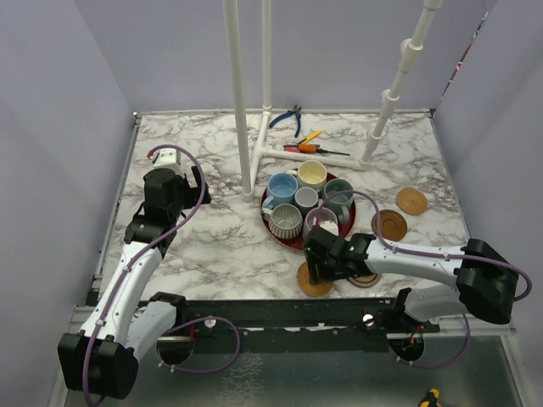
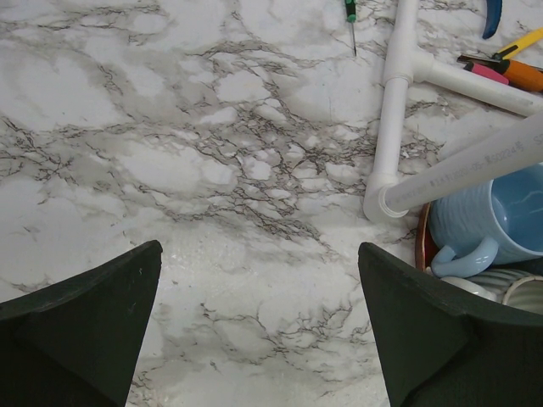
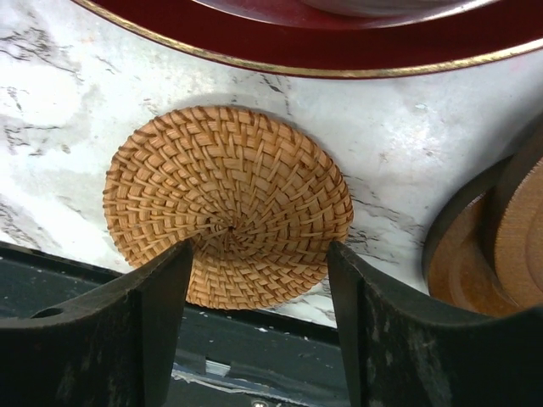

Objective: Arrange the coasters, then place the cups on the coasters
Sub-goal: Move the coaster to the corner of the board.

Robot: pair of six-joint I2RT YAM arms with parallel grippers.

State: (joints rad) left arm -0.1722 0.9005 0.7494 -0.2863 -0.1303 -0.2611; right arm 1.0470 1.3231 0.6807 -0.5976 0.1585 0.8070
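The woven coaster [image 3: 229, 203] lies flat on the marble surface [image 1: 229, 246] at its near edge, a little right of the middle. It sits between that edge and the red tray [image 3: 339, 51], and its near rim hangs a little over the dark rail below.

It is round and has no long axis, so the direction of the jaws matters little. What matters is the height, because the disc is thin and flat.

The right gripper [image 3: 259, 250] is directly above the near half of this coaster. Its jaws stand partly open, one on each side along the near edge. They hold nothing yet. Whether the tips touch the weave, the pictures do not show.

A brown wooden coaster [image 3: 462, 263] is just beside the right finger, so this side has little room.

The left gripper [image 2: 259, 254] is wide open and empty, well apart toward the left edge. The right arm is clearly the nearer one.
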